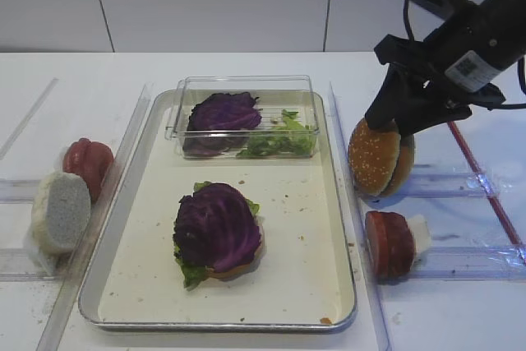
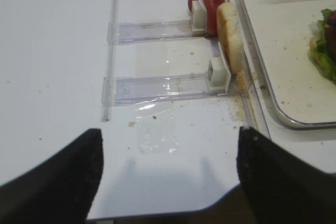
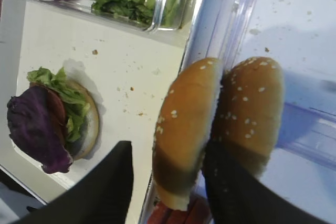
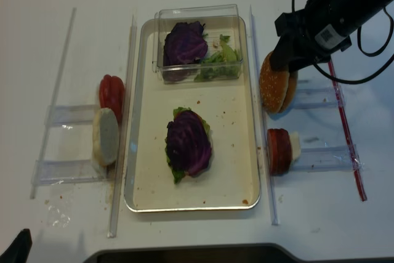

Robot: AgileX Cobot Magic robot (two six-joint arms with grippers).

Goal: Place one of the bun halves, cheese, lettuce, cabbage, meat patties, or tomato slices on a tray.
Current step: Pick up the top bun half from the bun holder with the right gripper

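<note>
The right gripper (image 3: pixel 168 182) hangs over two sesame buns standing on edge just right of the tray. Its jaws are apart: one finger (image 3: pixel 105 192) is left of the nearer bun (image 3: pixel 184 129) with a clear gap, the other sits in the seam between that bun and the second bun (image 3: pixel 251 114). The nearer bun lies between the jaws, but the finger on its left does not touch it, so it is not clamped. In the overhead view the buns (image 1: pixel 376 156) sit in a clear rack (image 1: pixel 448 180), touching each other, right against the tray's right rim.

Below them, in a second rack, red tomato slices (image 1: pixel 389 242) stand on edge, near but apart from the buns.

The tray (image 1: pixel 329 228) holds a clear box (image 1: pixel 243 88) at its far end with cabbage (image 1: pixel 222 113) and lettuce (image 1: pixel 275 141) inside. Nearer the front, a bun base carries lettuce and a purple cabbage leaf (image 1: pixel 217 226). Bare cream surface runs along the tray's right side between this stack and the rim, and between stack and box.

On the tabletop left of the tray, a pale bun half (image 1: pixel 59 211) and more tomato (image 1: pixel 87 163) stand in racks close to the left rim.

The left gripper (image 2: pixel 168 177) hovers over bare tabletop, jaws spread wide, holding nothing.
</note>
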